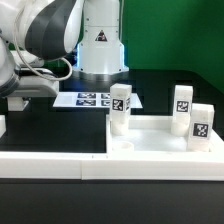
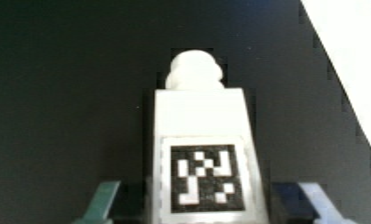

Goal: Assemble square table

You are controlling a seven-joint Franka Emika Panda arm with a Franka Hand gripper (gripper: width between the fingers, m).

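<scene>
A white leg (image 2: pixel 201 150) with a black-white tag lies on the black table, its rounded peg end pointing away from the wrist camera. My gripper (image 2: pixel 208 203) is closed on the leg's near end, with a finger against each side of the leg. In the exterior view the gripper (image 1: pixel 13 101) is low at the far left edge. The white tabletop (image 1: pixel 150 143) lies at the exterior view's right. Three tagged legs stand on it: one (image 1: pixel 121 108) at its left corner, two (image 1: pixel 182 104) (image 1: pixel 202 125) at the right.
The marker board (image 1: pixel 93 99) lies behind the tabletop, in front of the robot base (image 1: pixel 100 50). A long low white wall strip (image 1: pixel 45 166) runs along the front. A white edge (image 2: pixel 352 45) shows at one side of the wrist view.
</scene>
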